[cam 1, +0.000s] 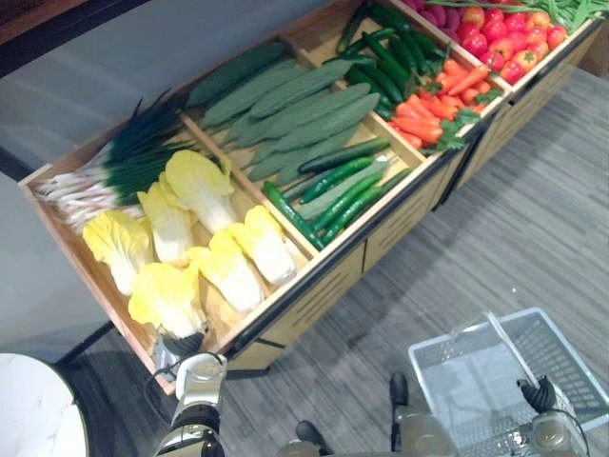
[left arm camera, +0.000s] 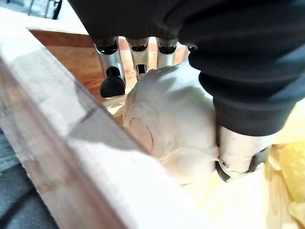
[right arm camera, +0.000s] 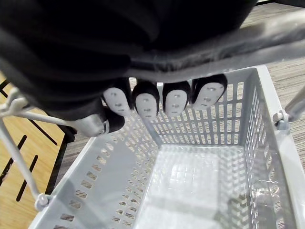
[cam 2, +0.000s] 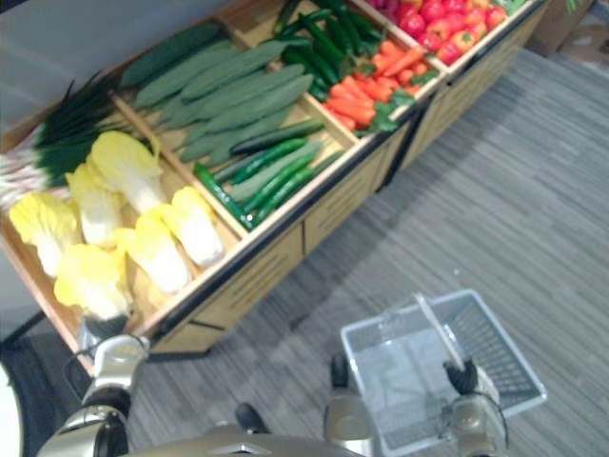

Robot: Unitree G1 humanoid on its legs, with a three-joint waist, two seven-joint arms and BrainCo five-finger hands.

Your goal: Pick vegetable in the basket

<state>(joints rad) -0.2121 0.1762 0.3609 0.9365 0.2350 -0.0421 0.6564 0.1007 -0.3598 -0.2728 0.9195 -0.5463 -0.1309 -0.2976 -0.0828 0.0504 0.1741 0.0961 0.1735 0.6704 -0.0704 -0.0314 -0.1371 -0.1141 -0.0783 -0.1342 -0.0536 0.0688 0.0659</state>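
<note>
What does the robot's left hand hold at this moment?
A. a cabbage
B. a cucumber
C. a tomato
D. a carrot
A: the left hand has its fingers and thumb round a pale cabbage inside the wooden stand, while the right hand holds the basket by its handle.

Your pale yellow cabbage lies in the wooden stand's near corner; the grey basket, upright, near the stand.

The cabbages were pale yellow fading to white, the cucumbers dark green, the carrots orange, and the basket light grey, latticed with holes, over a grey-streaked floor.
</note>
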